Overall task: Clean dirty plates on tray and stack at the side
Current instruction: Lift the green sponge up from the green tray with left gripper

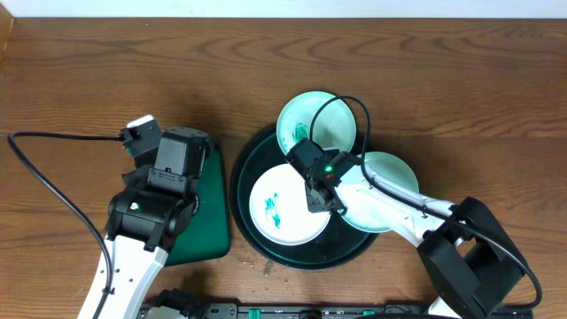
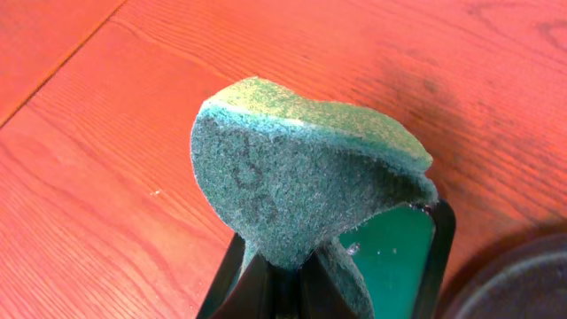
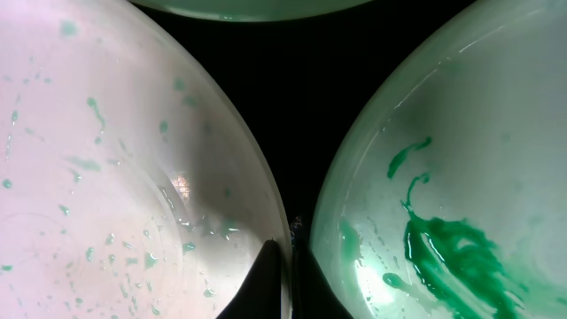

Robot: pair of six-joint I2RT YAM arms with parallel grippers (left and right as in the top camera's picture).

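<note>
A dark round tray holds three plates. A white plate smeared with green lies at its left; it also shows in the right wrist view. A pale green plate lies at the back. A third pale plate, smeared with green, lies at the right. My right gripper is shut between this plate and the white plate. My left gripper is shut on a green scouring sponge, held above the table to the left of the tray.
A dark green rectangular dish sits under my left arm, just left of the tray. A black cable runs across the table's left. Bare wooden table lies behind and to the right.
</note>
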